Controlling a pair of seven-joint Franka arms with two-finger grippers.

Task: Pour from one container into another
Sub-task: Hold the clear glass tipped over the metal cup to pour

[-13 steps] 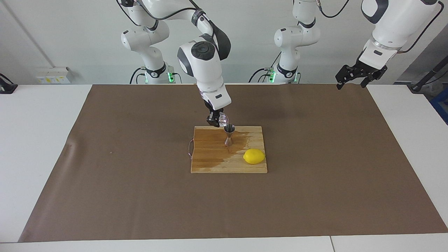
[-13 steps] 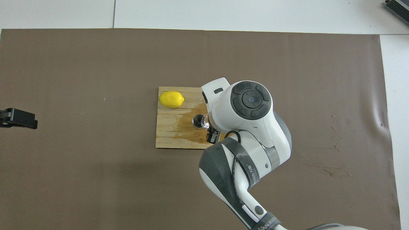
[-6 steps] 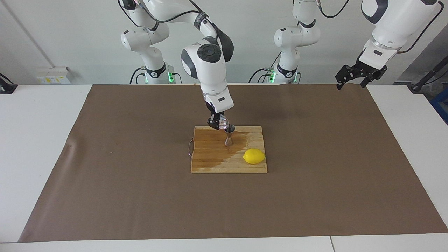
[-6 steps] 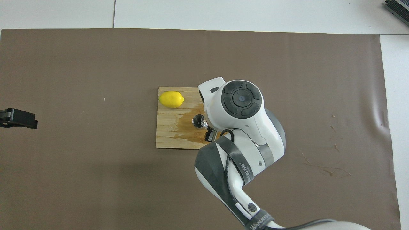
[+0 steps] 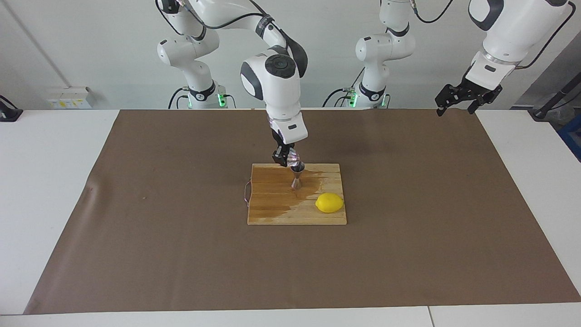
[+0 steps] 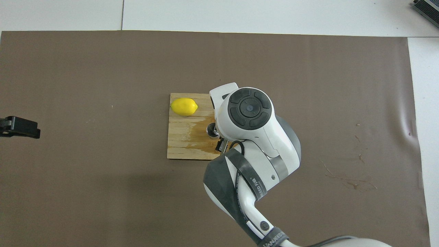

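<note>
Facing view: right gripper is over the robot-side edge of the wooden cutting board, fingers clamped on the small clear glass cup. Cup is tilted, its mouth just above the open top of the steel jigger. Jigger stands upright on the board, near its middle and toward the robots' edge. A dark wet patch spreads over the board around the jigger's foot. Lemon lies on the same board, farther from the robots than the jigger and toward the left arm's end. Board sits on the brown mat that covers the table. Left gripper hangs in the air over the mat's corner at the left arm's end, well apart from the board, fingers spread with nothing between them; that arm waits.

Overhead view: the right arm's white wrist housing covers most of the cup and its own gripper. Only part of the jigger shows at the housing's edge, seen from above as a round rim. Wet patch darkens the board beside it. Lemon rests at the board's corner farthest from the robots, toward the left arm's end. Left gripper shows as a dark tip at the frame's edge, over the mat.
</note>
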